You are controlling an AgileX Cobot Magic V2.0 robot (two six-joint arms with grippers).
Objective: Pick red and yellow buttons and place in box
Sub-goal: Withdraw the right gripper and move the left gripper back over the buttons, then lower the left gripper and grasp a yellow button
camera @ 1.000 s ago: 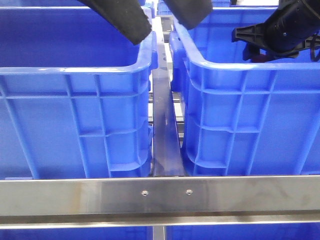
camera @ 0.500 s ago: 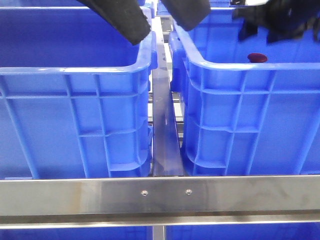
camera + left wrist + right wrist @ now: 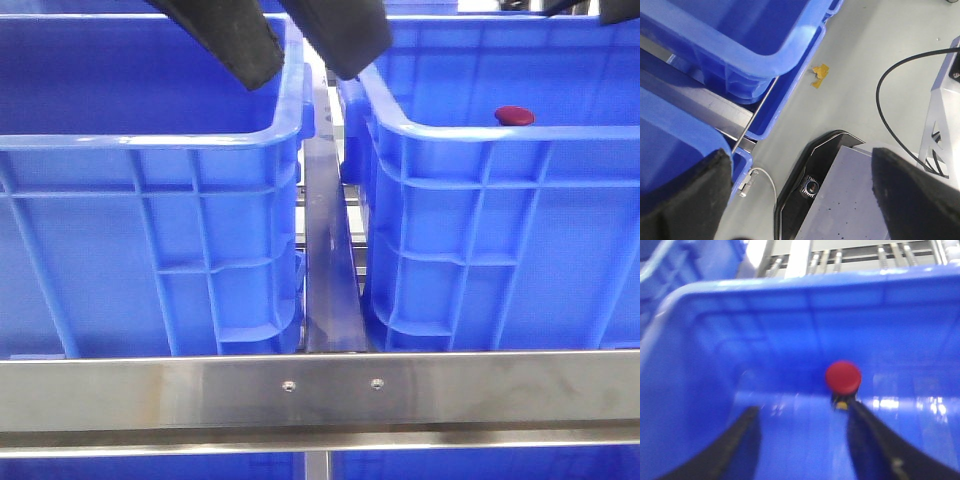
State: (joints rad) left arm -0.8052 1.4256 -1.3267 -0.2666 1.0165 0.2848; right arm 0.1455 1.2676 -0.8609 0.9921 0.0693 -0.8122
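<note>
A dark red button [image 3: 514,115] lies inside the right blue box [image 3: 480,135], near its front wall. In the right wrist view the red button [image 3: 843,377] sits just past one fingertip, with a small yellow speck [image 3: 841,404] under it that I cannot identify. My right gripper [image 3: 802,440] is open and empty above the box floor. In the front view it is almost wholly above the top edge. My left gripper [image 3: 290,40] is open and empty, with one finger over the left crate [image 3: 150,140] and the other over the gap between the crates.
A steel rail [image 3: 320,390] runs across in front of both crates, and a narrow metal channel [image 3: 328,260] lies between them. The left wrist view shows more blue crates [image 3: 740,50], grey floor, a black cable [image 3: 890,120] and a yellow scrap [image 3: 819,75].
My right gripper has risen from over the red button and almost left the front view. The button stays in the right box. My left gripper's fingers have shifted slightly left.
</note>
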